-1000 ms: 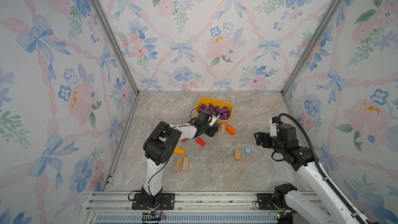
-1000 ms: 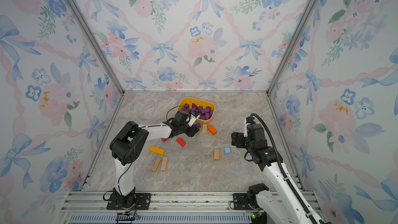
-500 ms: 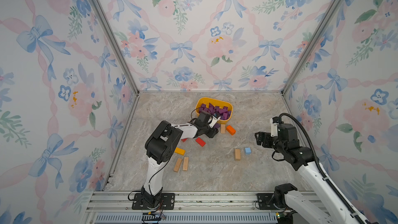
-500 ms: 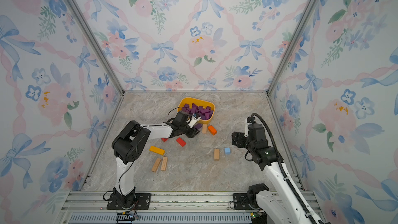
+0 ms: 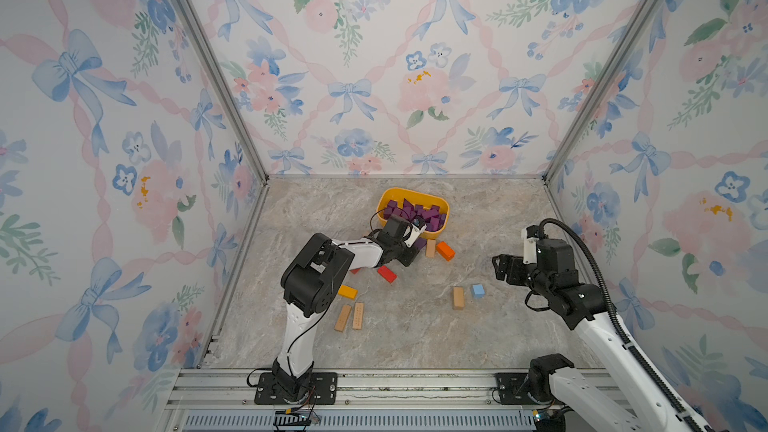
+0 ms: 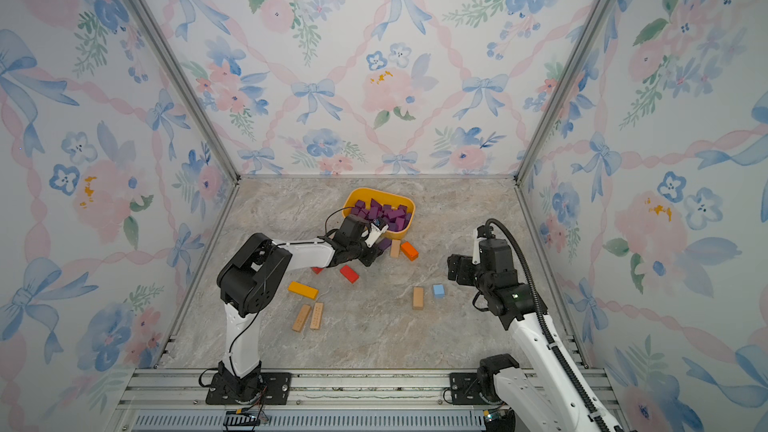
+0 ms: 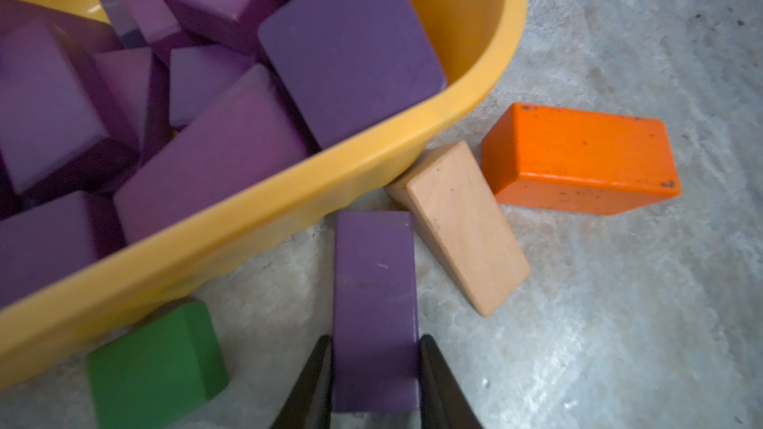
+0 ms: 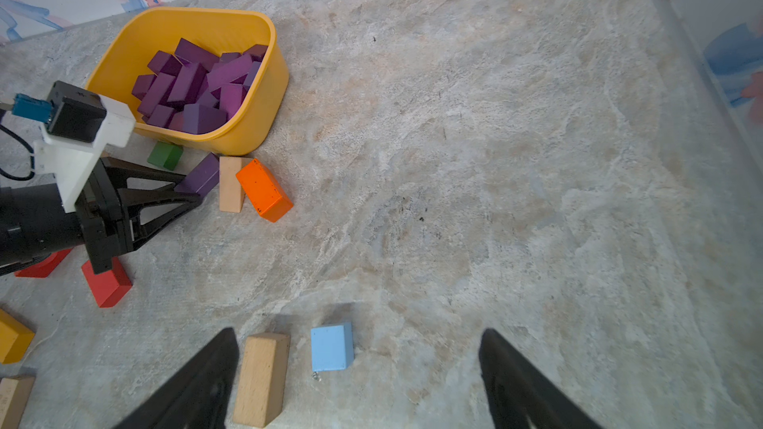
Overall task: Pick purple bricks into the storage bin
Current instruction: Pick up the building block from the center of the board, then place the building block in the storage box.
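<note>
A purple brick [image 7: 373, 303] lies at floor level just in front of the yellow storage bin [image 7: 289, 196]. My left gripper [image 7: 375, 342] is shut on its near end, one black finger on each long side. The right wrist view shows the same brick [image 8: 202, 175] between those fingers. The storage bin [image 5: 411, 192] [image 6: 380, 191] holds several purple bricks [image 5: 415, 214] [image 8: 194, 84]. My right gripper [image 8: 358, 331] hangs open above the floor at the right [image 5: 498, 268], with nothing between its fingers.
A tan bar [image 7: 458, 229] and an orange block [image 7: 578, 158] lie right beside the held brick. A green block [image 7: 157, 365] sits against the bin wall. A red block [image 5: 386, 274], a yellow block [image 5: 347, 292] and two tan bars [image 5: 349, 317] lie nearer the front. A tan bar [image 8: 262, 377] and a light blue cube [image 8: 331, 346] sit below the right gripper.
The left gripper's jaws have closed onto the purple brick beside the bin. The right arm has not moved.
</note>
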